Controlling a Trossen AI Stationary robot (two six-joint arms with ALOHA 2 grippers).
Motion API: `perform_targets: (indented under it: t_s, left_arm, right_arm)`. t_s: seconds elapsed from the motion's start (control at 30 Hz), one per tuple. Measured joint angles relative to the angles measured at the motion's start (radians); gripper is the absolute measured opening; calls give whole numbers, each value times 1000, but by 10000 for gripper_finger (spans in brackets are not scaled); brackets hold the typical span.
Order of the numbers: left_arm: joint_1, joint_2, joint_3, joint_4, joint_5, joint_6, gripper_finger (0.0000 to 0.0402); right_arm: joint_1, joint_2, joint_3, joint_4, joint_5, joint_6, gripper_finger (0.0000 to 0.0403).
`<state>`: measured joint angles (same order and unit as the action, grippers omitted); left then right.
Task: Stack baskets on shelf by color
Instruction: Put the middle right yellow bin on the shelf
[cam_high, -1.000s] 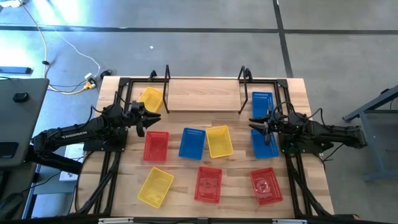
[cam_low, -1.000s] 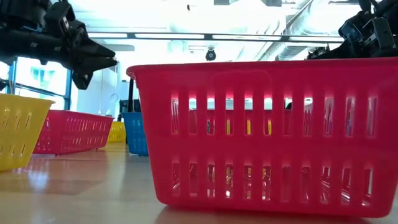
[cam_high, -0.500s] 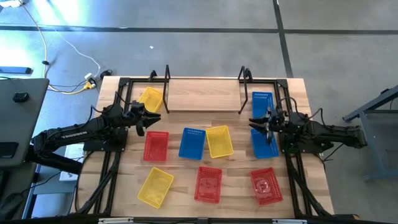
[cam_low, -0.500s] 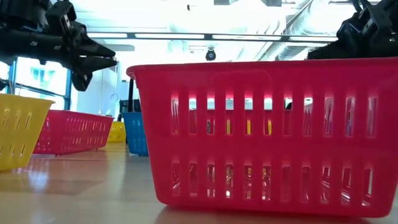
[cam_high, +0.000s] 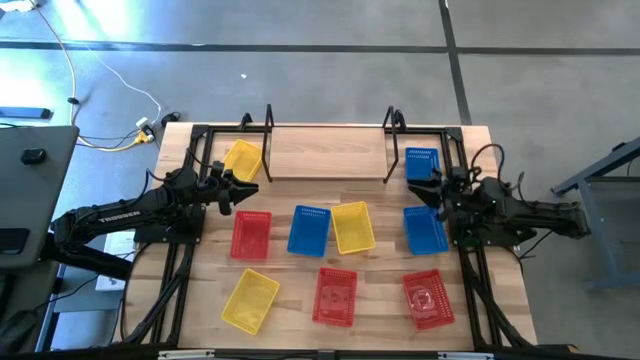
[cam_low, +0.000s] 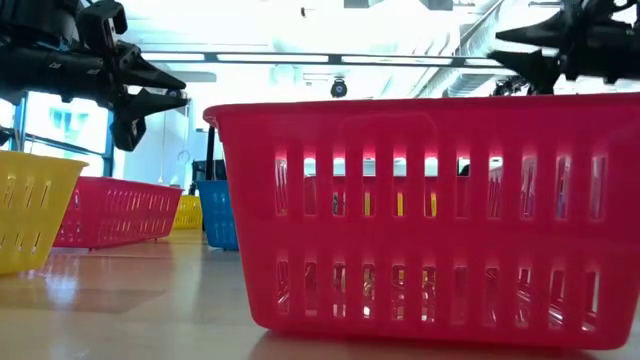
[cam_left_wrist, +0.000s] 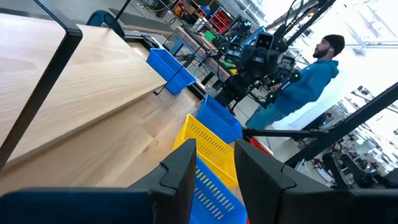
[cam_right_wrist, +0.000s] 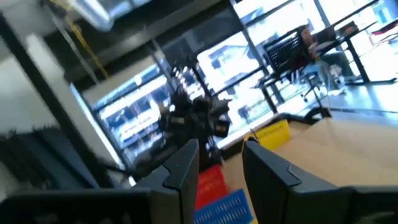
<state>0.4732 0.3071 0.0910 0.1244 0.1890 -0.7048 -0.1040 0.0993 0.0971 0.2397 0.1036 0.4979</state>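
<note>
Nine baskets are lying around the shelf (cam_high: 328, 152), none of them on its plank. One yellow basket (cam_high: 243, 158) is sitting just beside the shelf's left end, and one blue basket (cam_high: 421, 163) is sitting just beside its right end. In front of the shelf a red basket (cam_high: 250, 234), a second blue basket (cam_high: 309, 229) and a second yellow basket (cam_high: 352, 226) are lying in a row, the last two touching. A third blue basket (cam_high: 425, 229) is lying apart to their right. Nearest the front edge of the desk (cam_high: 380, 287) a third yellow basket (cam_high: 250, 300), a second red basket (cam_high: 335, 296) and a third red basket (cam_high: 428, 299) are lying well apart.

I am holding my left hand (cam_high: 236, 193) above the desk between the yellow basket by the shelf and the first red basket, its fingers slightly parted and gripping nothing. I am holding my right hand (cam_high: 436, 187) raised between the blue basket by the shelf and the third blue basket, its fingers also a little apart and empty.

In my left wrist view a person (cam_left_wrist: 298, 87) in a teal top is standing in the room beyond the desk.
</note>
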Motion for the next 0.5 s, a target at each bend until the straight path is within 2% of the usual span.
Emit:
perform_targets:
  t_s: [0.27, 0.5]
  left_arm:
    - [0, 0, 0, 0, -2, 0, 99]
    - [0, 0, 0, 0, -2, 0, 99]
  right_arm:
    - [0, 49, 187, -206, 27, -29, 110]
    - [0, 206, 343, -335, -13, -26, 110]
